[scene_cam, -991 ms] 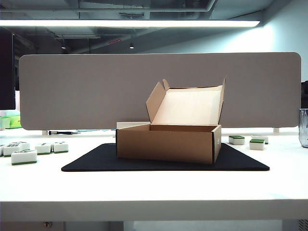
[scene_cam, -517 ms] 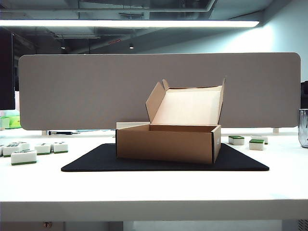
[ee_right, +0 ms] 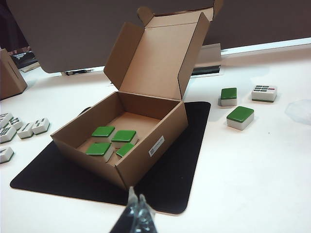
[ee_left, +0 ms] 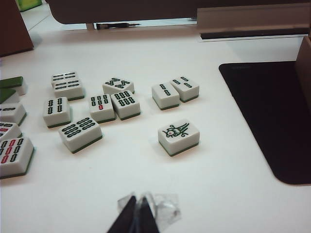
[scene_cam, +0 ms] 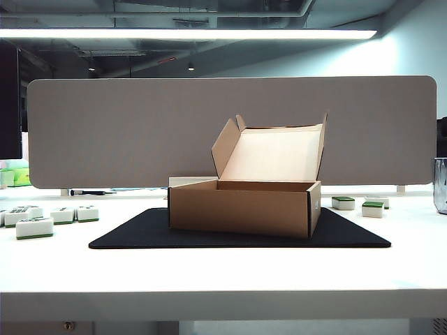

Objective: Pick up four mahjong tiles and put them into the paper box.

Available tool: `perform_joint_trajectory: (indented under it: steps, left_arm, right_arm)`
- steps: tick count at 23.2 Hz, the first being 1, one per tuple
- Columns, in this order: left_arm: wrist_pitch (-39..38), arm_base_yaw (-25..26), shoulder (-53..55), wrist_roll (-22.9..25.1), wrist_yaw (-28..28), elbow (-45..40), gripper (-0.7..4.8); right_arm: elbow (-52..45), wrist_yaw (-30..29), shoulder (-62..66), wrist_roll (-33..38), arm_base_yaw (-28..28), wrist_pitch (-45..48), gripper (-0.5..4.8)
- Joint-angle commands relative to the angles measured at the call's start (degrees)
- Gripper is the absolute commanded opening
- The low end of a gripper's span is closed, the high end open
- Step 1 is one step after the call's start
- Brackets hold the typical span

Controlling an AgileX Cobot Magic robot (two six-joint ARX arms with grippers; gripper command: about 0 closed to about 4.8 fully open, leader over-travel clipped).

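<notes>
We see the paper box (ee_right: 127,141) open on the black mat (ee_right: 184,165), lid up, with four green-backed mahjong tiles (ee_right: 112,141) inside. Our left gripper (ee_left: 137,213) hangs pressed together over loose tiles (ee_left: 179,136); our right gripper (ee_right: 136,213) hovers together near the box.

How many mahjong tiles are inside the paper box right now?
4, all green side up on the floor of the paper box. The near wall could hide more.

Grey partition (scene_cam: 230,129), ceiling strip light (scene_cam: 188,33)
</notes>
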Motion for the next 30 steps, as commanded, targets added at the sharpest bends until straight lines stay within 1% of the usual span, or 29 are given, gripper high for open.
perform_joint_trajectory:
  steps: [1,21,23,25,28,30]
  left_arm:
    - [-0.7,0.0,0.0,-0.2,0.5,0.0,-0.06]
    - [-0.7,0.0,0.0,-0.2,0.5,0.0,-0.06]
    - [-0.7,0.0,0.0,-0.2,0.5,0.0,-0.06]
    - [-0.7,0.0,0.0,-0.2,0.5,0.0,-0.06]
    - [-0.7,0.0,0.0,-0.2,0.5,0.0,-0.06]
    - [-0.7,0.0,0.0,-0.2,0.5,0.0,-0.06]
  right_arm:
    - [0.2,-0.1,-0.5,0.2,0.0,0.9,-0.01]
    - [0.2,0.2,-0.5,-0.5,0.0,1.0,-0.01]
    - [0.2,1.2,-0.5,-1.8,0.0,1.0,-0.01]
    - [-0.3,3.7,-0.5,-1.7,0.1,1.5,-0.01]
    - [-3.5,8.6,-0.5,0.9,0.1,4.5,-0.01]
    - [-5.8,9.7,-0.5,1.7,0.1,7.1,-0.01]
